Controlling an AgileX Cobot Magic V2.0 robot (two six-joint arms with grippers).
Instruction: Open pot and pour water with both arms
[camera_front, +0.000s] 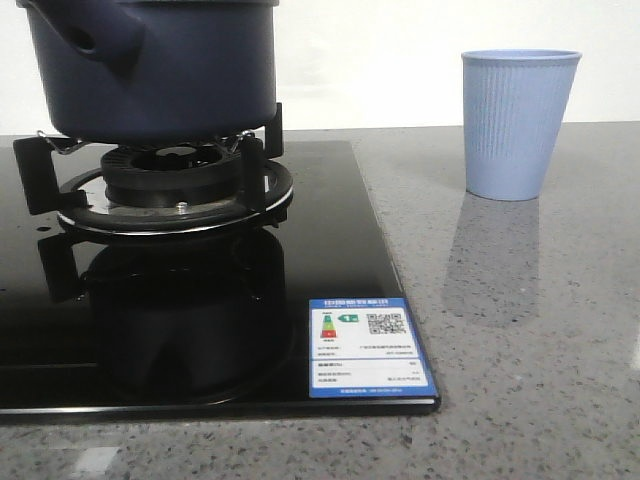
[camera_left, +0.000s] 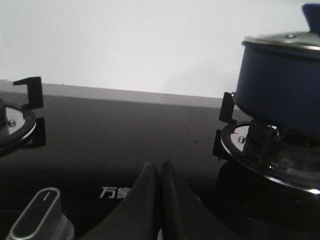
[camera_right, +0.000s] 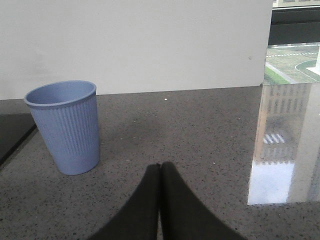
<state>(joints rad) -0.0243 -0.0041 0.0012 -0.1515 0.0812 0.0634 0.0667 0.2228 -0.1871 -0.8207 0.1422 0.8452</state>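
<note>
Pot (camera_front: 150, 70) sits on the burner (camera_front: 175, 185) of the black glass stove (camera_front: 330, 260), toward the far left part of the countertop (camera_front: 530, 330). Dark navy walls, matte; stubby hollow handle (camera_front: 95, 40) juts toward the left. Upper part cut off in the front view. Left wrist view shows the pot (camera_left: 282, 85) with its lid (camera_left: 282, 41) on, metal rim catching light, a blue knob partly seen at the frame edge. Black grate prongs (camera_front: 40, 170) hold the pot clear of the glass; its reflection shows dark on the stove surface below.

Cup (camera_front: 518, 122), light blue and ribbed, stands upright on the grey speckled countertop toward the far right, well apart from the pot and off the stove. In the right wrist view the cup (camera_right: 66, 127) appears empty as far as the inside can be seen.

Energy label (camera_front: 368, 346), blue and white, stuck on the near right corner of the stove. Control knob (camera_left: 40, 215), grey, seen on the glass in the left wrist view; a second burner (camera_left: 15, 122) beyond it.

Left gripper (camera_left: 161, 167): fingers pressed together, nothing between them, above the stove glass, apart from the pot. Right gripper (camera_right: 160, 170): fingers likewise pressed together, holding nothing, above the bare countertop, near the cup but not touching
</note>
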